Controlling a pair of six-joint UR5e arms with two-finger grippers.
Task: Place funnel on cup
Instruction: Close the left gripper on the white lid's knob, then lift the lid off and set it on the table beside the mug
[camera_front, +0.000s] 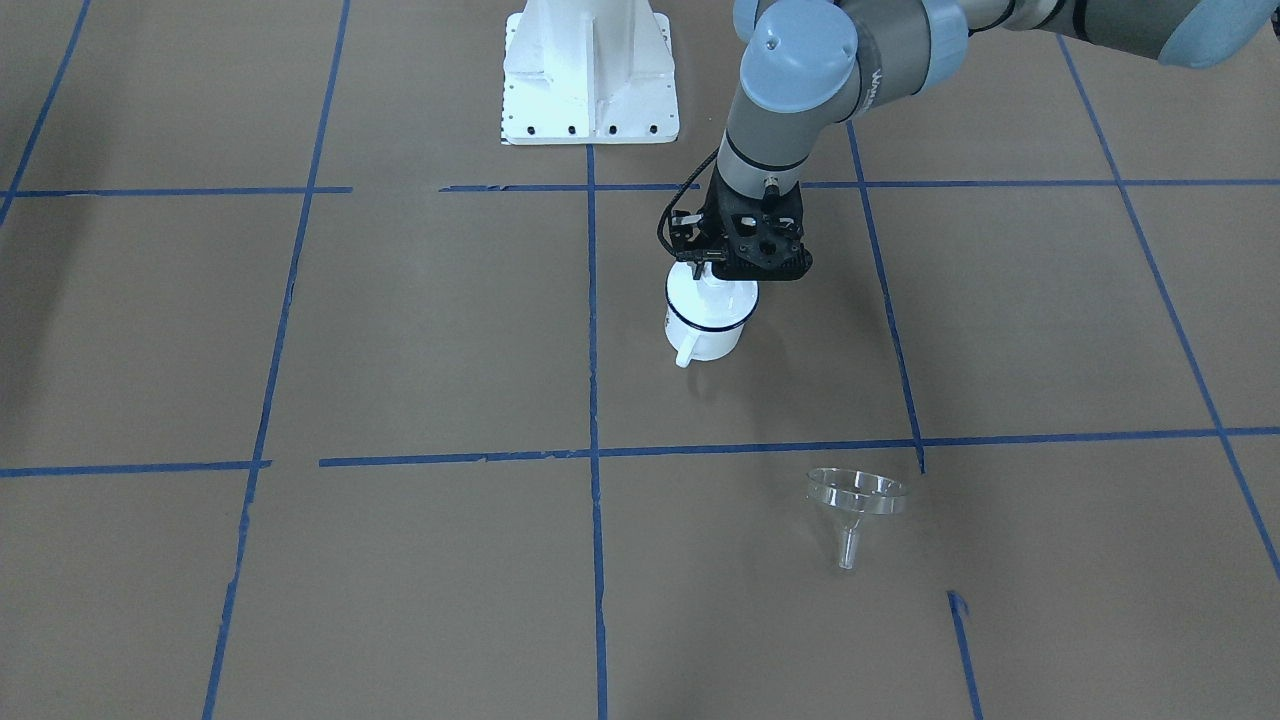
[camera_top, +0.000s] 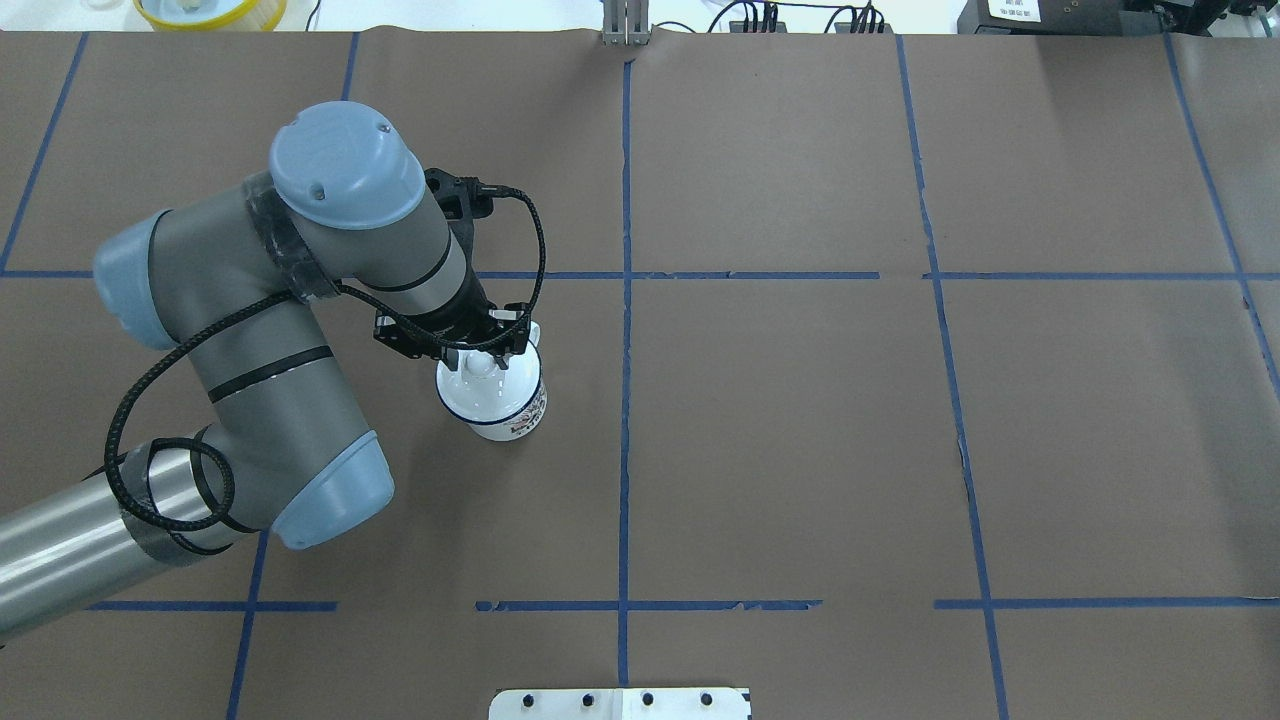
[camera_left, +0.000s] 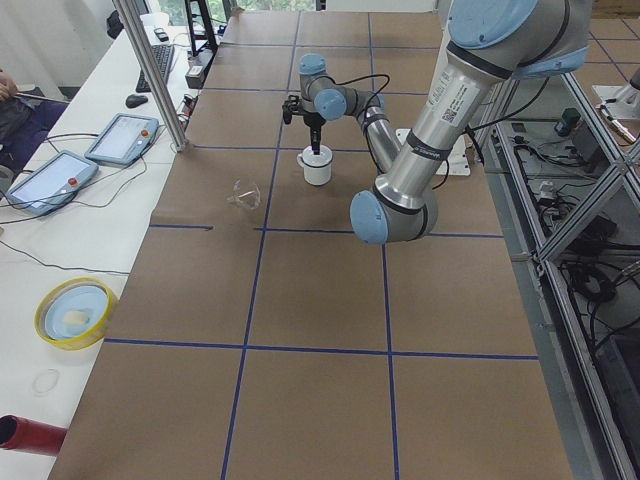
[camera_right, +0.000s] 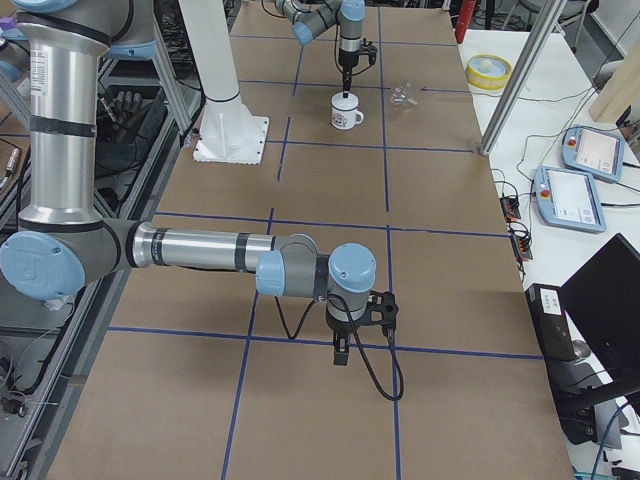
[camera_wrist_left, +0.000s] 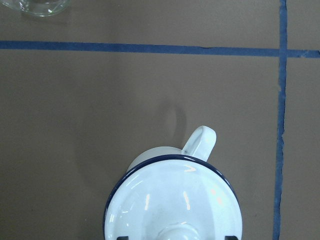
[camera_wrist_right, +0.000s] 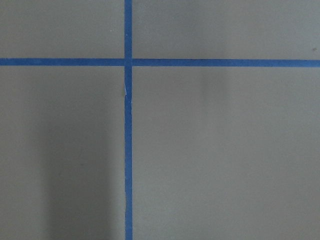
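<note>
One funnel (camera_front: 857, 492) lies tilted, stem away from robot base (camera_front: 590, 70); left hand (camera_top: 482, 362) spread over cup (camera_top: 505, 410); right hand (camera_right: 341, 352) unclear.

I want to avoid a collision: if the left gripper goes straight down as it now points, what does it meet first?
Probably the knob of the white lid on the cup, right below the open left gripper; the gap is unclear.

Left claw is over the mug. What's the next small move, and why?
Probably close the left claw on the knob of the round white domed lid and lift it off. The lid covers the mouth of the white enamel mug with a dark blue rim, the fingers seem to straddle the knob, and the small transparent funnel lies well apart from it.
</note>
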